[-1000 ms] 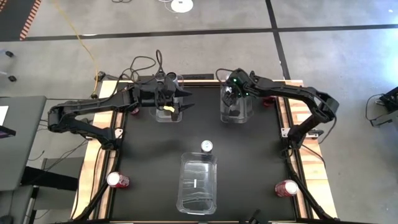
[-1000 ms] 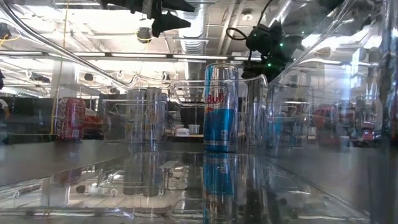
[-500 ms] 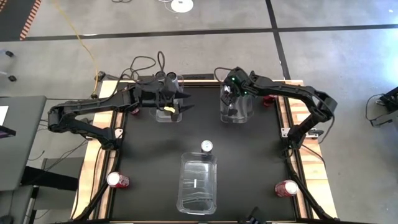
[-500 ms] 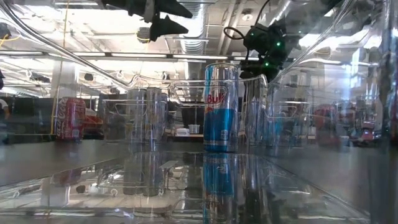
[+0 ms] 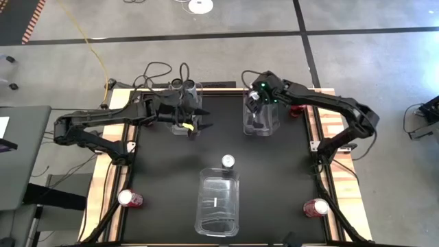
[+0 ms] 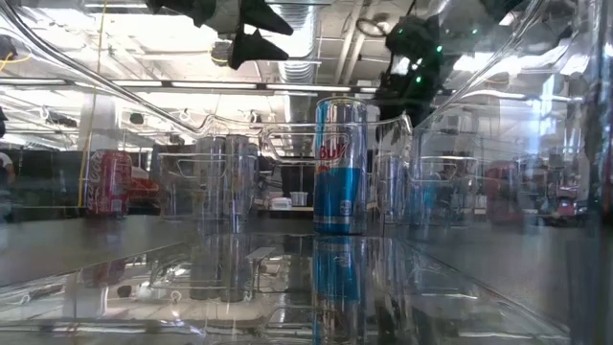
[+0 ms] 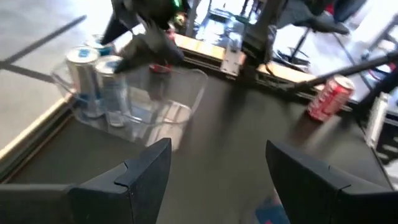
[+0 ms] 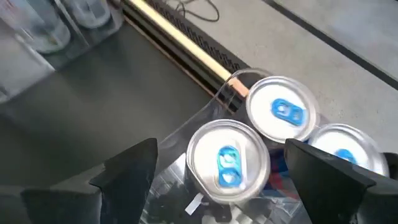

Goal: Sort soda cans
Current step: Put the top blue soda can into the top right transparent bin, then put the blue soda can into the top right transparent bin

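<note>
Three blue-and-silver soda cans [image 8: 228, 160] stand upright in the clear bin [image 5: 260, 122] at the far right. My right gripper [image 8: 222, 146] hovers open just above them and touches none. Another blue-and-silver can [image 5: 228, 161] stands alone on the black mat, just beyond the near centre bin [image 5: 219, 202]. My left gripper [image 5: 204, 118] hangs open in the air beside the far left bin [image 5: 184, 113], with nothing between its fingers [image 7: 140, 177]. That bin holds silver cans [image 6: 225, 182].
Red cans stand at the table's near left [image 5: 127, 199] and near right [image 5: 317, 207] corners, and another [image 7: 329, 99] stands by the far right edge. The near centre bin is a long clear box. Bare mat lies between the bins.
My right gripper has risen from inside the far right bin to above the cans standing in it. The cans have stayed in place. My left gripper has tipped slightly downward near the far left bin.
</note>
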Action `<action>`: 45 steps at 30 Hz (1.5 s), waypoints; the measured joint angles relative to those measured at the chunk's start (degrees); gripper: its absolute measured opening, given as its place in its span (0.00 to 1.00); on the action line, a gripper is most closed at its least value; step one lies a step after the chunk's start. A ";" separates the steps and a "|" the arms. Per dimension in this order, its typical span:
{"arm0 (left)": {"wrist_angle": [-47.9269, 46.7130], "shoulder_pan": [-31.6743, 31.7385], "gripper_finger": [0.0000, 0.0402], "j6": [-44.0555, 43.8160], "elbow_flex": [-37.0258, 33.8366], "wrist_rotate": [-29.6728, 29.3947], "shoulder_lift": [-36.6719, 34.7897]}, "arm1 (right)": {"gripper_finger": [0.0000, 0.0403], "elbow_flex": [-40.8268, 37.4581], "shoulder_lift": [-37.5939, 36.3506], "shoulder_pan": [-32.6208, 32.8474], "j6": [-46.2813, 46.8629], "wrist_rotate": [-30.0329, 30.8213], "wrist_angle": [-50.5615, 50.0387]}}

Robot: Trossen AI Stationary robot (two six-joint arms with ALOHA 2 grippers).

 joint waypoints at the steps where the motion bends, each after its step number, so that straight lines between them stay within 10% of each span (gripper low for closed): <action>1: -0.43 -0.20 0.64 0.32 0.00 0.64 -0.03 | 0.92 0.00 -1.28 0.00 0.83 0.00 -0.58; 9: -4.20 -2.05 0.64 5.38 -0.92 0.80 0.19 | 0.92 0.00 -12.00 4.07 6.95 -0.84 -2.37; 19: -2.29 -7.36 0.64 11.14 -5.72 5.08 4.67 | 0.89 0.00 -16.30 18.68 15.62 -25.98 -12.04; 30: 6.22 -11.66 0.64 11.29 -5.70 5.26 13.33 | 0.84 -0.02 -9.53 39.02 22.01 -8.67 -7.46; 45: 8.50 -12.60 0.64 11.72 -5.68 6.32 16.81 | 0.85 -0.02 4.48 45.16 25.15 -5.80 6.66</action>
